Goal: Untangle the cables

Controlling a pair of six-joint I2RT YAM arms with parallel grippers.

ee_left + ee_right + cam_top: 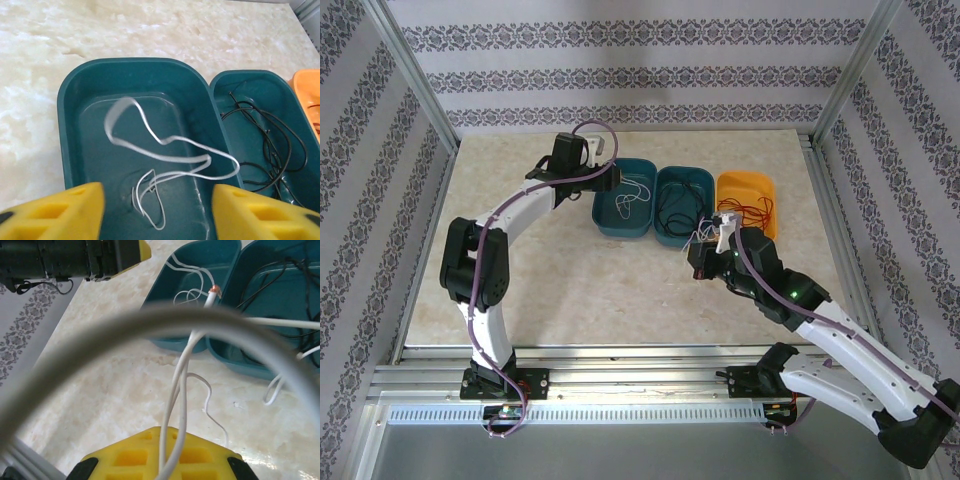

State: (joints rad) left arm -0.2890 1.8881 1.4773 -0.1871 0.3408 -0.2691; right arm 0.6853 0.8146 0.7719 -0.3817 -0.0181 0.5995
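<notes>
Right wrist: the right gripper (162, 460) pinches white cables (181, 375) running ahead toward the teal bin (165, 335). The left gripper (157, 212) hangs open above it.

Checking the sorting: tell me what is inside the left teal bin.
One white cable, loosely looped, lies in the left teal bin. The left gripper's yellow fingers cover its near edge, so that part is unseen.

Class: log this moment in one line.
left gripper: open over teal bin | right gripper: shut on white cable | black cables: middle bin | red cables: orange bin
</notes>
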